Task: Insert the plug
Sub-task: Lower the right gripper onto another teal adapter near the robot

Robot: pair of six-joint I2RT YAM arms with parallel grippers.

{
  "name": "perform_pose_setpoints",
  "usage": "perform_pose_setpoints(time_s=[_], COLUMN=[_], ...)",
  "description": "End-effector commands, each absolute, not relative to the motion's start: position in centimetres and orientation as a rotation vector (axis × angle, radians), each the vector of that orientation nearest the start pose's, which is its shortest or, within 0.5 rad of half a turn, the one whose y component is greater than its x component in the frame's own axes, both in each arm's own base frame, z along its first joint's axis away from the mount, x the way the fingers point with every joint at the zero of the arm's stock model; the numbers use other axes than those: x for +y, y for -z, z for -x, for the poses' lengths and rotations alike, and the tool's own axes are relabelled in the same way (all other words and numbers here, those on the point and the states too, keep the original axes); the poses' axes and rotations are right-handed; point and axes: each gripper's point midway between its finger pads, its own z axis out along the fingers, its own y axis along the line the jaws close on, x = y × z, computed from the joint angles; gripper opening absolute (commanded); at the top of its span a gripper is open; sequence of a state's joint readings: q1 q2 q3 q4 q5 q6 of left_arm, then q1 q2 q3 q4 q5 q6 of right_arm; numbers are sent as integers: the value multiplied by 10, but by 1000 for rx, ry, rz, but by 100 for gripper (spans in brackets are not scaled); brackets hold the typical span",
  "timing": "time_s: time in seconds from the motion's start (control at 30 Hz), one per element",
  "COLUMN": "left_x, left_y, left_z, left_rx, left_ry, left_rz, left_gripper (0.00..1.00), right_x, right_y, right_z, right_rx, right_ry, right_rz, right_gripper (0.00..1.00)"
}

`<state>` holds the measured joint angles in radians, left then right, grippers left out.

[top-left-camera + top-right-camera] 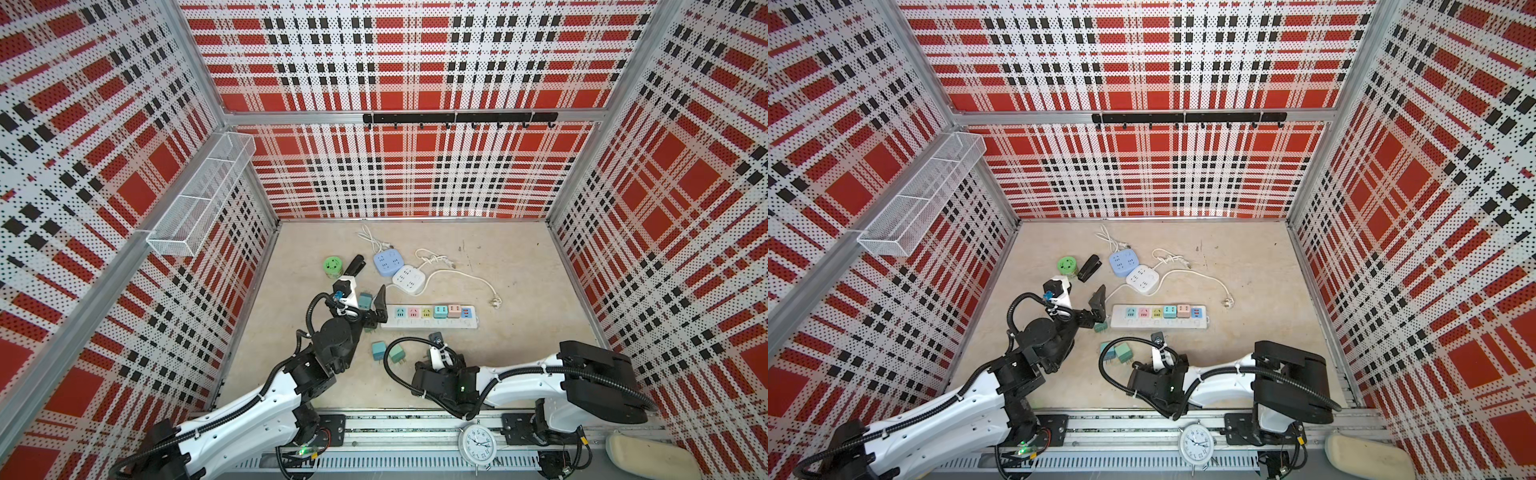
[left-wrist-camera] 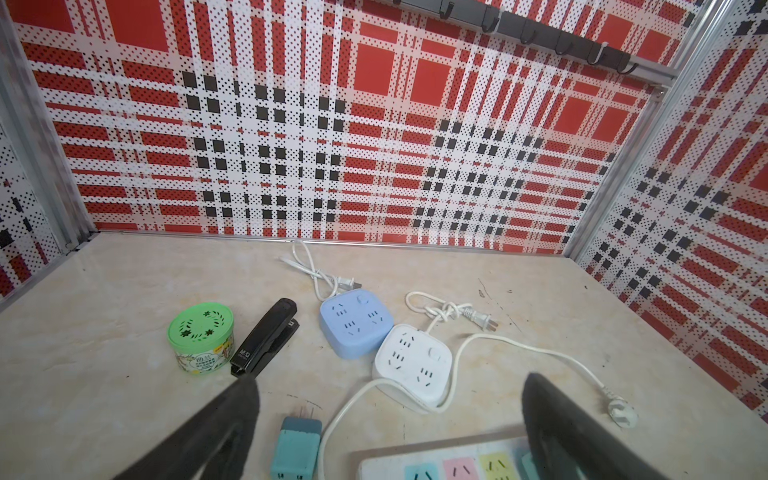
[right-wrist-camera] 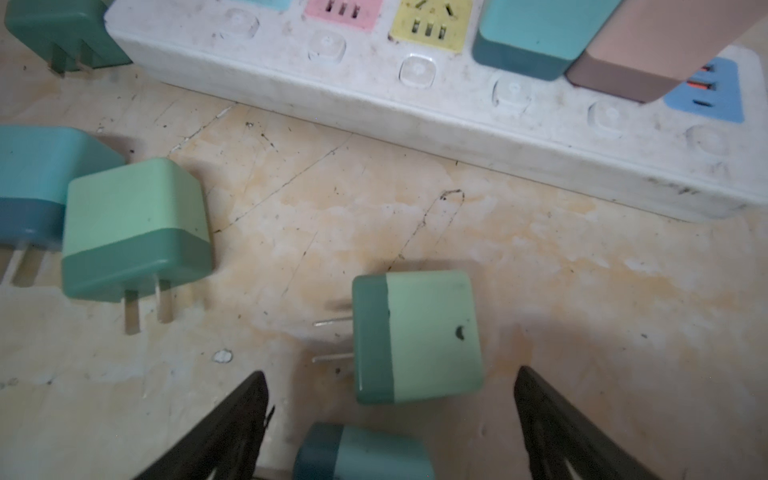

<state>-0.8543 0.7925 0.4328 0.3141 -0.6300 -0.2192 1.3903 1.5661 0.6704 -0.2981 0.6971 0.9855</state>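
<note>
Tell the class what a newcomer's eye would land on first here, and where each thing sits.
The red, white and black plaid perforated walls enclosing the whole cell strike first. In the middle of the beige tabletop lies a long white power strip with pastel-coloured sockets. In the right wrist view a mint-green cube plug lies loose at the tips of the open right gripper.

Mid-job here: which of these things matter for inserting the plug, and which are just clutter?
Job: power strip; light-green plug before the open right gripper; other loose plugs nearby.
Clutter: green vented canister, black stapler, blue cube socket, white cube socket, alarm clock, wire basket.
</note>
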Motion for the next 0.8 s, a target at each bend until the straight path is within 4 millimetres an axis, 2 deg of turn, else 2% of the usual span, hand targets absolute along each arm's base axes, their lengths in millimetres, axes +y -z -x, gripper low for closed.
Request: perform_pose_setpoints(time_s=[0.0, 0.27, 0.47, 0.6, 0.77], left_x=[-160, -163, -165, -164, -165], left_y=[-268, -265, -265, -265, -264], left_z=[-272, -273, -273, -272, -273], left_rx=[1604, 1613, 1615, 1613, 1619], left_ry=[340, 343, 350, 344, 337], left_rz=[-18, -30, -38, -35, -41], left_gripper=[99, 99, 99, 99, 99], right_x=[264, 251, 233, 237, 253], right_y=[-29, -29, -27, -27, -32], right_z=[-154, -136, -127, -124, -124], right_rx=[2373, 2396, 2416, 2421, 2400], right_ry=[-89, -95, -60, -134, -220], right_rz=[302, 310, 310, 308, 307], right_gripper=[94, 94, 94, 93, 91])
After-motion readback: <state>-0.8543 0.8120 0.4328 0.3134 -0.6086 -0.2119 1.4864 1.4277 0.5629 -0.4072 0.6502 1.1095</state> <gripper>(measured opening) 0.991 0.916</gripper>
